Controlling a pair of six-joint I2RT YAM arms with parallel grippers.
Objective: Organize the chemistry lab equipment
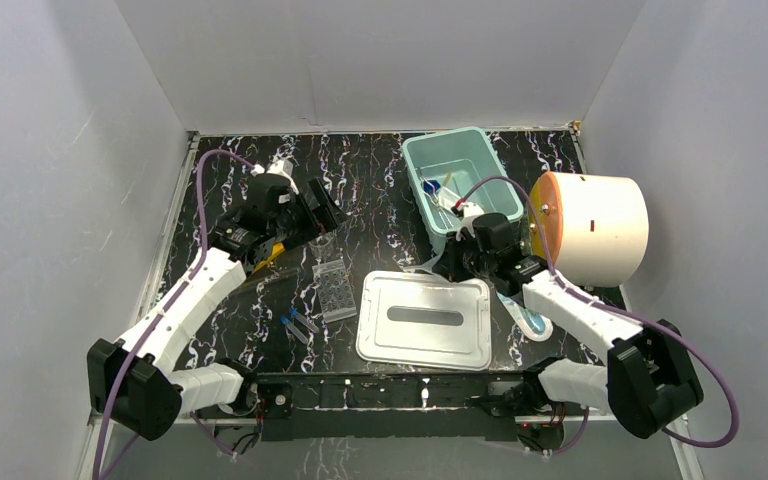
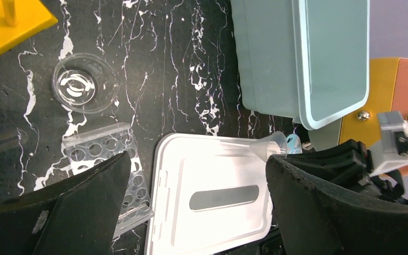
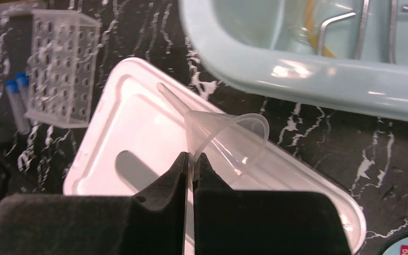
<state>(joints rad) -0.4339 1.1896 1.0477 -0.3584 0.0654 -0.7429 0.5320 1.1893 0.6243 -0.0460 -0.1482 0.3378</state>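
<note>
1. Firmly, the right end effector (image 3: 191,158) is clamped on the rim of a clear funnel (image 3: 228,139). Its two fingers are pressed together with only the thin plastic wall between them.
2. The funnel is tilted, with its narrow stem pointing away from the fingers over the white lid (image 3: 133,127). Whether it touches the lid cannot be told.
3. The left end effector (image 2: 196,162) has its fingers spread wide apart and holds nothing. It hangs above the table (image 2: 180,64), near the beaker and beyond the clear well plate (image 2: 103,151).
4. The well plate lies flat on the table just beside the lid's left edge. Two blue-capped clear tubes (image 1: 298,324) lie flat near it, on the side toward the arm bases.
5. A clear beaker (image 2: 79,85) stands upright on the table between the well plate and the yellow-orange rack (image 2: 10,24).
6. The teal bin (image 1: 457,172) sits just beyond the lid. Inside it lie the metal forceps (image 3: 350,21) and a piece of amber tubing (image 3: 313,26).
</note>
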